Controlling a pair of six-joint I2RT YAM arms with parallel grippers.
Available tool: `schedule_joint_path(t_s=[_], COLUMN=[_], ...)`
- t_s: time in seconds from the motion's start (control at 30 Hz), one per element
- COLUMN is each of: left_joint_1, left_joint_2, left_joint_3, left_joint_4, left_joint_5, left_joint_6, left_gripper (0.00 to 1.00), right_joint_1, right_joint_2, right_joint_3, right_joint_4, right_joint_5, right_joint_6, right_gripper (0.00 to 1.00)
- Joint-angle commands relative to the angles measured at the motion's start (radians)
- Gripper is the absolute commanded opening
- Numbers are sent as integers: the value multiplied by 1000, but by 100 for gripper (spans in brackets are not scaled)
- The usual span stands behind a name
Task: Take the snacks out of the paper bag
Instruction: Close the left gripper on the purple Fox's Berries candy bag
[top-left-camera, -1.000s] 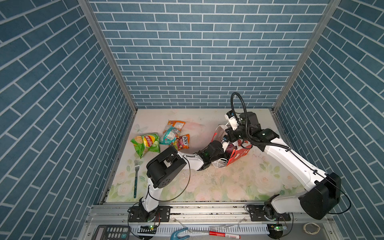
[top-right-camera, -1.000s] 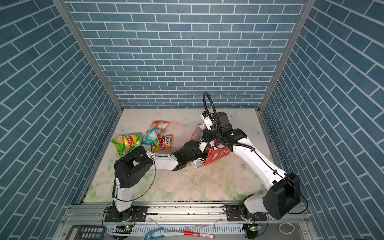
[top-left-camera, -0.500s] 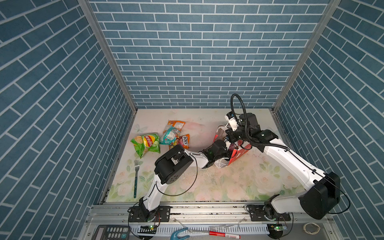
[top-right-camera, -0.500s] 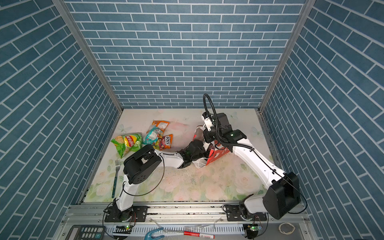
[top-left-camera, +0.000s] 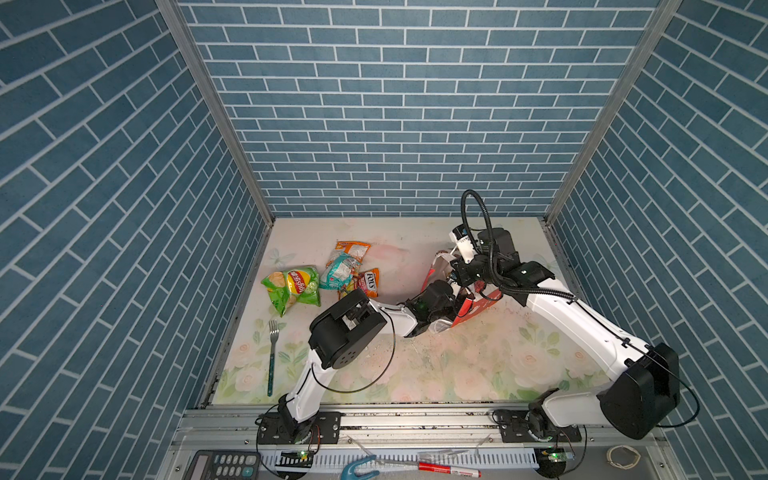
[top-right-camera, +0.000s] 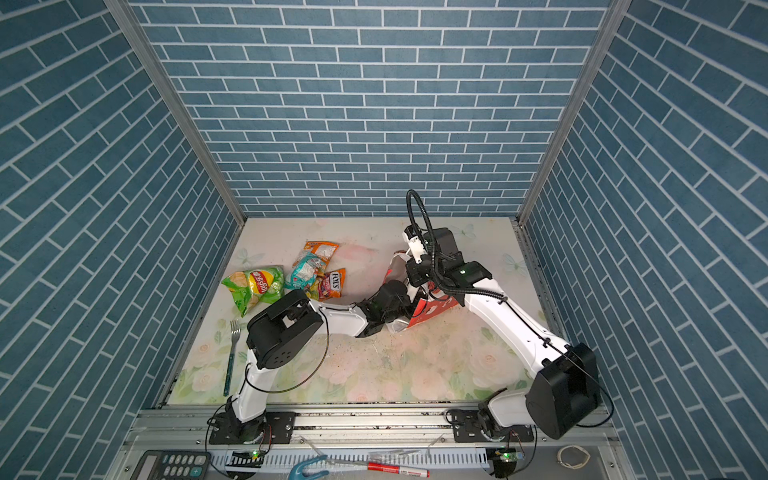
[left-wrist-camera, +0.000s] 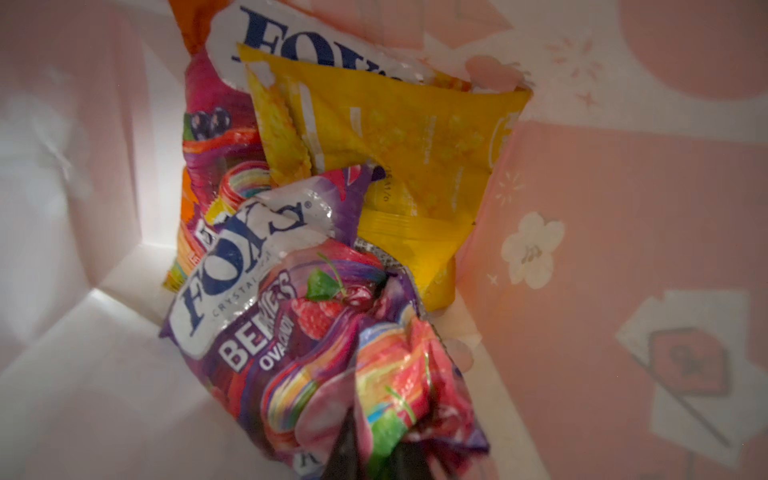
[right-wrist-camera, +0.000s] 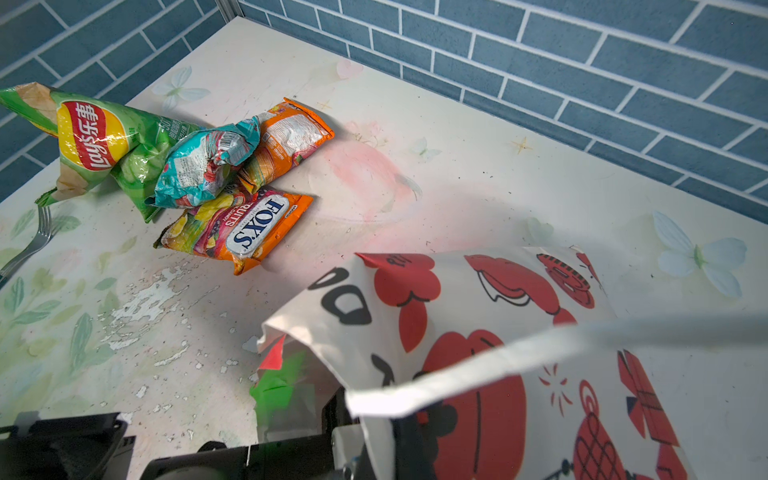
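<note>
Gripping the likely light, slippery purple FOX'S packet (left-wrist-camera: 257, 332) by its crumpled edge, left jaws sit inside the paper bag (right-wrist-camera: 478, 291) that right jaws clamp.

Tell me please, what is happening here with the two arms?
The robot is emptying the paper bag. The right end effector holds the bag's mouth open. The left end effector, inside it, is shut on a purple FOX'S packet; a yellow packet lies behind. The green Lay's bag and three other packets lie out on the table.
</note>
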Motion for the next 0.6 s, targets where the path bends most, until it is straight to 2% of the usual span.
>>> schedule_joint_path(t_s=[0.0,0.03,0.37,0.57], left_joint_1=[2,2,15,24], left_joint_2=[-26,-28,-127,-197], left_joint_3=[-23,-26,-124,-193], left_joint_4=[-37,-37,23,74], left_joint_5=[-24,-27,-52,-68], left_joint_6=[-1,-2,15,22], left_gripper=[3,0,0,0], right_joint_1=[4,3,4,4], right_joint_2=[-36,-34,-28,-15], right_joint_3=[-13,-13,-21,-20], right_joint_4=[24,24,7,-10], right_joint_5=[4,4,57,49], right_joint_6=[18,19,20,14], right_gripper=[0,0,0,0])
